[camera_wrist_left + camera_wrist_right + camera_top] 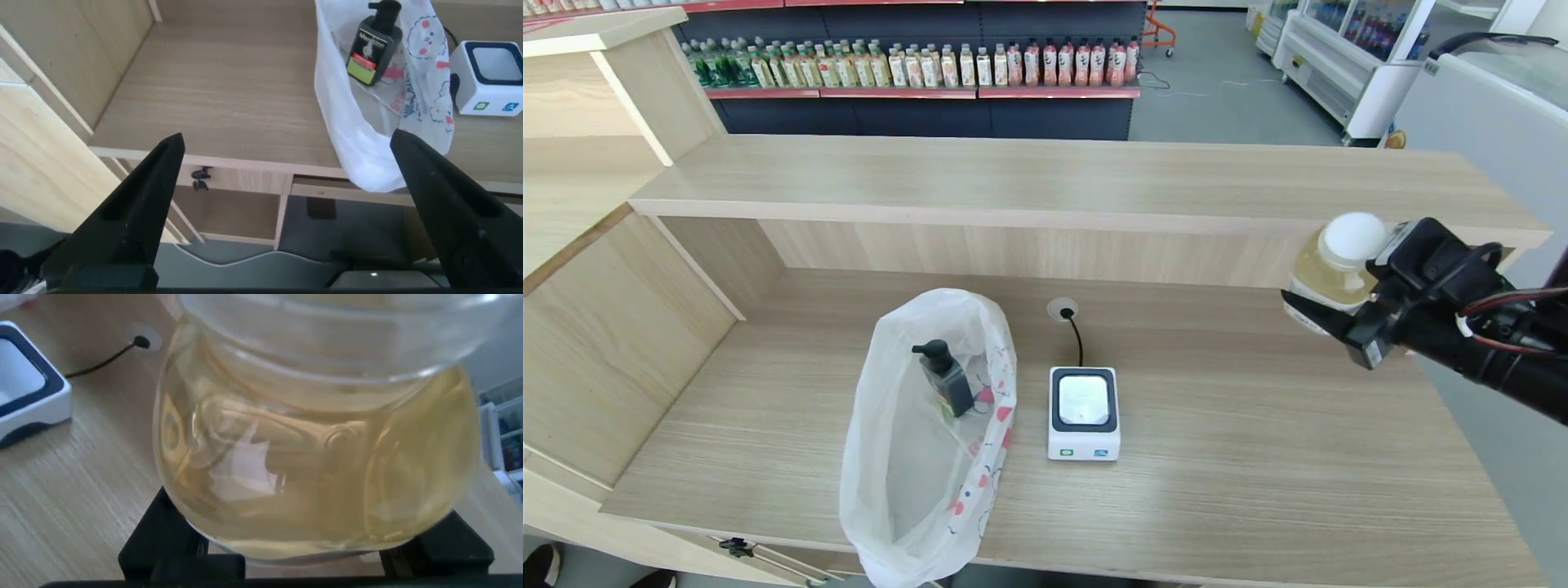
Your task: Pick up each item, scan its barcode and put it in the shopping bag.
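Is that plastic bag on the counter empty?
No, a dark pump bottle sits inside the shopping bag beside the scanner.

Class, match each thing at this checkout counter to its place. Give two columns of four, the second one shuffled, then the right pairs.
1 pump bottle
2 scanner
3 drink bottle
4 shopping bag

A held in the right gripper
B lying open, overhanging the counter's front edge
C inside the bag
D on the counter beside the bag

Pairs: 1-C, 2-D, 3-A, 4-B
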